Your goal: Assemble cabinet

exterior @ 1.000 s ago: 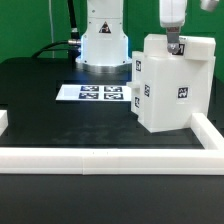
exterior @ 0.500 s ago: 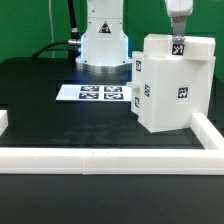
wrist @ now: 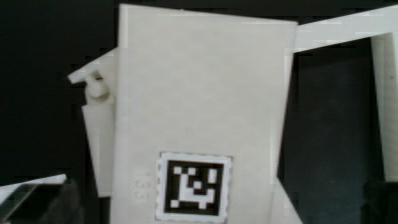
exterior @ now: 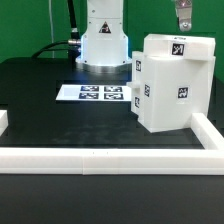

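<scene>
Tall white boxy plastic cabinet [exterior: 169, 85] standing upright on the black table [exterior: 40, 90], in the corner formed by the long low white border rail [exterior: 110, 157] in front of it and that rail's short arm on the exterior view's right. Square black-and-white tags on its top face and both visible sides; small white nubs protruding from the side toward the marker board. Grey two-finger gripper [exterior: 183, 27] above the cabinet's top face, clear of it, nothing between the fingers; how far apart they are, hard to tell from this angle. Flat white marker board [exterior: 94, 94] flat on the table just beside the cabinet, on the exterior view's left. White robot base [exterior: 103, 38] behind the cabinet and to that same side. In the wrist view, cabinet top [wrist: 192, 120] seen from above, one tag plainly visible.
</scene>
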Motion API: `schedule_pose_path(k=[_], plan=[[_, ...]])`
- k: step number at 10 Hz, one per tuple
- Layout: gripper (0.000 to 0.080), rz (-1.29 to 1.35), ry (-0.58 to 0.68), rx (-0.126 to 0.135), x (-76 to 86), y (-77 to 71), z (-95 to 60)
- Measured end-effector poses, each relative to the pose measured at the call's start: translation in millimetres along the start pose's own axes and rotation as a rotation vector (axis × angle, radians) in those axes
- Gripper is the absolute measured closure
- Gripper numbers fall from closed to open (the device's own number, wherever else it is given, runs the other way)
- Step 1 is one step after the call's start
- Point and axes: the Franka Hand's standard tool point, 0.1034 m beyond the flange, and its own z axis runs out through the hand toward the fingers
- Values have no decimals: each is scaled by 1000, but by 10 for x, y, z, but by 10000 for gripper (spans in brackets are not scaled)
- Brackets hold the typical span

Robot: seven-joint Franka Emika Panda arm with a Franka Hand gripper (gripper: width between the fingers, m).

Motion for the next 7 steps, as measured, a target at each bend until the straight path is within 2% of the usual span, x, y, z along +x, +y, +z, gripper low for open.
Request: schedule_pose_path(k=[1,3,7], plan=[[2,-153,3,-23,-7,14,5],[2,-340,7,-43,-31,5,13],[2,-834,-5,-47,-51,-33,31]])
